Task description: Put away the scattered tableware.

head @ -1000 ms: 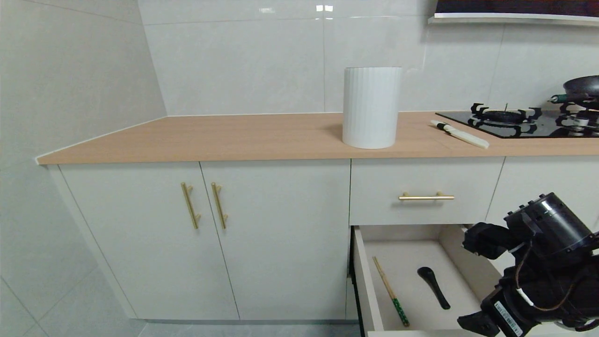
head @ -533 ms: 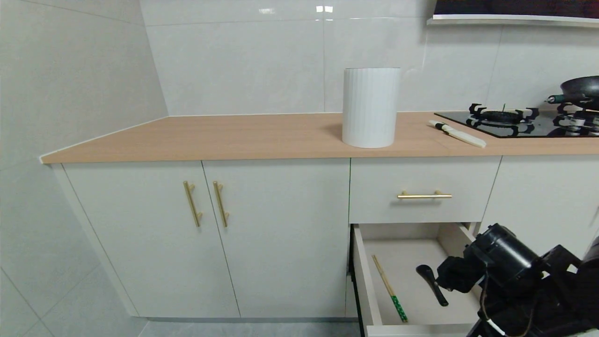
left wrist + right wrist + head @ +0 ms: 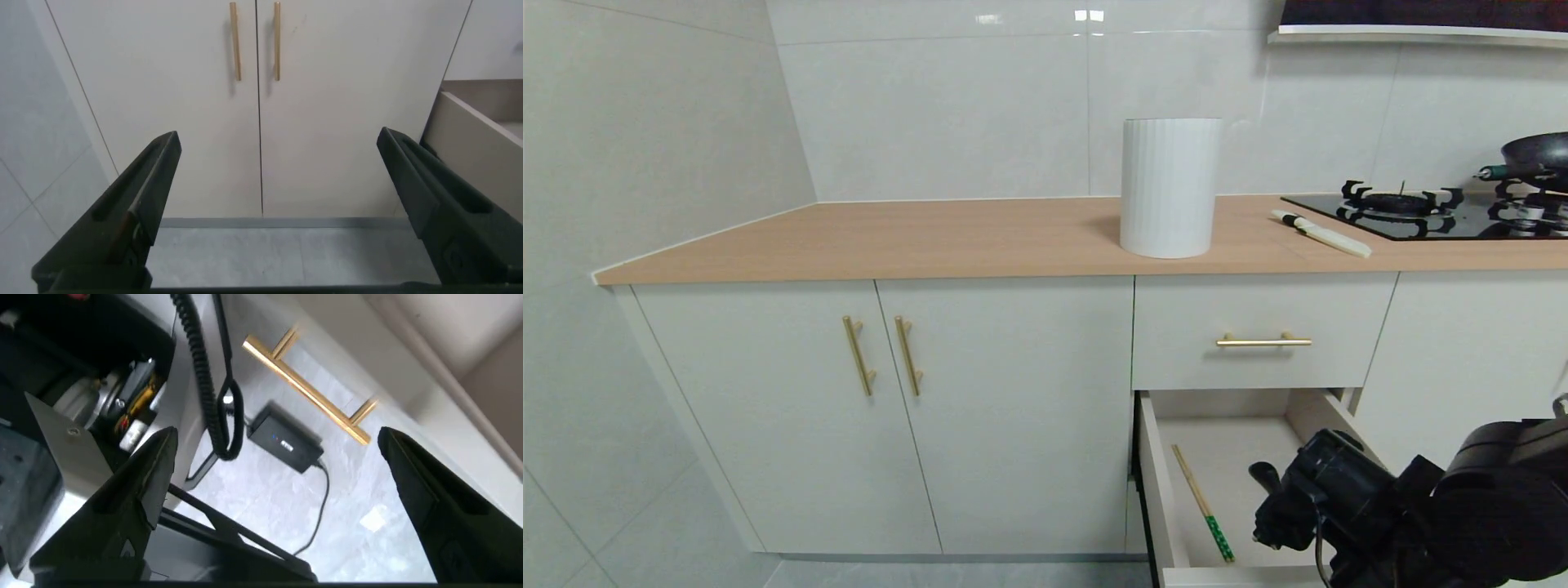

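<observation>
The lower drawer (image 3: 1156, 482) stands pulled out. In it lie a pair of chopsticks (image 3: 1202, 504) with green ends and a black spoon (image 3: 1263, 472), whose handle is hidden behind my right arm (image 3: 1339, 506). That arm hangs low at the drawer's front right corner. My right gripper (image 3: 278, 441) is open and empty, facing the drawer's gold handle (image 3: 306, 388) and the floor. A white-handled knife (image 3: 1321, 233) lies on the wooden countertop (image 3: 931, 241) beside the stove. My left gripper (image 3: 278, 143) is open and empty, low in front of the double cabinet doors (image 3: 261, 98).
A tall white ribbed canister (image 3: 1170, 188) stands on the counter above the drawers. A black gas hob (image 3: 1421, 208) with a dark pan (image 3: 1535, 151) is at the far right. The upper drawer (image 3: 1262, 331) is closed. A black adapter (image 3: 286, 441) with a cable lies on the floor.
My right arm has dropped and swung left across the drawer's front, now covering the spoon's handle. The head camera shifted slightly at first. The tableware has not moved.
</observation>
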`<state>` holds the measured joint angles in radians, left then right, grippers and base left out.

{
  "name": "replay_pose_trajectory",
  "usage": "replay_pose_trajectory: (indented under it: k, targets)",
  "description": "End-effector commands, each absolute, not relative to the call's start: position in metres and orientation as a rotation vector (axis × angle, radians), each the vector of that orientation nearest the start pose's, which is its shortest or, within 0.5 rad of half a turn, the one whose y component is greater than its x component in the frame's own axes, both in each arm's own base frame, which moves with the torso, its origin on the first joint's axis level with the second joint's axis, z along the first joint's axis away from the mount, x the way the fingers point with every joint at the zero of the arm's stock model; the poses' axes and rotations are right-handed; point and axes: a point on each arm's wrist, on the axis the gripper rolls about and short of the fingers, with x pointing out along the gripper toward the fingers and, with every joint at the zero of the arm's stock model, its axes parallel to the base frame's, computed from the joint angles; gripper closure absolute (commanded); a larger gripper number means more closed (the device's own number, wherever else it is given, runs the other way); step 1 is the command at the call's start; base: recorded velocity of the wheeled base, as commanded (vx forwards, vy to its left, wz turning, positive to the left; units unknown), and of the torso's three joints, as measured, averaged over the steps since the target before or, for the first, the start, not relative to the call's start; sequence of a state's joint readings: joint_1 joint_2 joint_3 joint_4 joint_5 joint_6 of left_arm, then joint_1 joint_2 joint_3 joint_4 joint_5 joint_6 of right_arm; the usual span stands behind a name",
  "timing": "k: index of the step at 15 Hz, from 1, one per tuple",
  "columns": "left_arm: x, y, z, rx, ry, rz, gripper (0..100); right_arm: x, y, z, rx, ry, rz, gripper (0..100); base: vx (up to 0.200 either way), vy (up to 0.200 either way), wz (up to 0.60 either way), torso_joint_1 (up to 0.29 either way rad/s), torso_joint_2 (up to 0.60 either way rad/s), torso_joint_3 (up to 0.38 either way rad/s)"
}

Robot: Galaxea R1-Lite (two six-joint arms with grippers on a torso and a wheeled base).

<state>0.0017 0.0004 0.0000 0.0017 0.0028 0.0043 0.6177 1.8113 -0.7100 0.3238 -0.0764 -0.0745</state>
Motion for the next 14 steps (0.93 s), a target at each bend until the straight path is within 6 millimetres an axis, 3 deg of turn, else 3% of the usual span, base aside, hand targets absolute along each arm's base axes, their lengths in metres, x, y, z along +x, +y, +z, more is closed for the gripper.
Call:
replay_pose_trajectory:
  k: [1,9,14]
  targets:
    - [-0.023,0.0,0.075,0.005,0.002,0.006,0,0.195,0.136,0.061,-0.557,1.363,0.493,0,0.0,0.0,0.0,0.0,0.0,0.0]
    - [-0.023,0.0,0.075,0.005,0.002,0.006,0,0.218,0.134,0.055,-0.44,1.35,0.377,0,0.0,0.0,0.0,0.0,0.0,0.0]
    - [-0.023,0.0,0.075,0.005,0.002,0.006,0,0.243,0.128,0.049,-0.336,1.296,0.277,0,0.0,0.0,0.0,0.0,0.0,0.0]
